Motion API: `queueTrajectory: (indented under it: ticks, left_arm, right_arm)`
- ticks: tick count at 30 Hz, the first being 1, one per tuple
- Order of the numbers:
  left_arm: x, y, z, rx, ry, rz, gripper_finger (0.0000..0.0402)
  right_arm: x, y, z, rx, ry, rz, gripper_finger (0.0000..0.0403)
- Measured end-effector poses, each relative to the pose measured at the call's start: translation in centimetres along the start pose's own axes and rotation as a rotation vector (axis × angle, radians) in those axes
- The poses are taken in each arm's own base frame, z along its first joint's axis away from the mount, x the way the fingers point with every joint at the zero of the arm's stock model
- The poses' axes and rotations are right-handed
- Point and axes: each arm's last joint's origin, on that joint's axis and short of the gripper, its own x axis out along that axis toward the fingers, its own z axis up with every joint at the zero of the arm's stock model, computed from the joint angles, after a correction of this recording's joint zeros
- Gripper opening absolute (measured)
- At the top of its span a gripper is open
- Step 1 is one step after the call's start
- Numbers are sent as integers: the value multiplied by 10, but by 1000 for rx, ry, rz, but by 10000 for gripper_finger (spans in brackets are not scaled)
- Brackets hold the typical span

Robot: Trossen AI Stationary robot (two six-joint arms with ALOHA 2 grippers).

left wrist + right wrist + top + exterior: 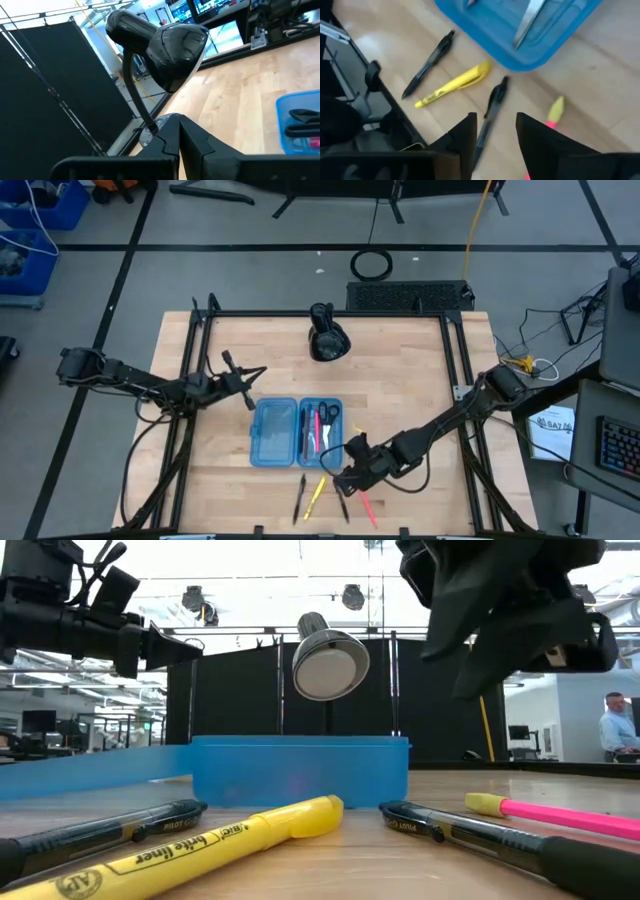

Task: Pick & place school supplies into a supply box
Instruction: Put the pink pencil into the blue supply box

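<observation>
The translucent light-blue plastic pencil case (pixel 297 432) lies open on the pale wooden surface (pixel 410 370), its two hinged halves side by side; the half nearer the right arm holds small silver scissors with black handles (pixel 329 411) and a thin pink pen (pixel 317 430), while what else lies in it cannot be made out; just off the case's near edge four supplies rest on the wood: a thin black pen (pixel 299 500), a yellow highlighter (pixel 316 496) beside it, a second black pen (pixel 489 114) and a pink highlighter with a yellow cap (pixel 368 507); the right gripper (pixel 494 131) hangs low over this group, directly above the second black pen, its fingers spread apart and grasping nothing, the pen showing in the gap between them; the left gripper (pixel 250 380) waits above the surface just beyond the case's far left corner, clenched and empty; a black desk lamp with a rounded shade (pixel 327 337) stands at the far middle of the surface, well apart from the case.
</observation>
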Motion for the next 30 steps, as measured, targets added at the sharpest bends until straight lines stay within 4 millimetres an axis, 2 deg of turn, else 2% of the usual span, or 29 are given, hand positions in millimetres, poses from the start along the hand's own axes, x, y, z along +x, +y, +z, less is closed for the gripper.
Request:
queueTrajectory:
  ticks: [6, 10, 17, 22, 26, 30]
  left_arm:
    - [0, 0, 0, -17, -3, -7, 8]
    - [0, 0, 0, -18, -3, -8, 8]
    - [0, 0, -1, -15, 6, -13, 8]
    - [0, -1, -2, -13, 16, -17, 8]
    - [0, -1, -2, -32, 18, -20, 8]
    - [0, -1, -2, -43, 10, -36, 8]
  right_arm:
    - [8, 29, 2, -36, 8, 28, 106]
    - [7, 39, 3, -75, 23, -56, 91]
    - [-1, 23, 1, -35, 67, -296, 71]
    - [8, 18, 2, -30, 128, -332, 69]
    - [16, 18, 3, -57, 125, -322, 84]
    - [18, 13, 5, -57, 129, -360, 120]
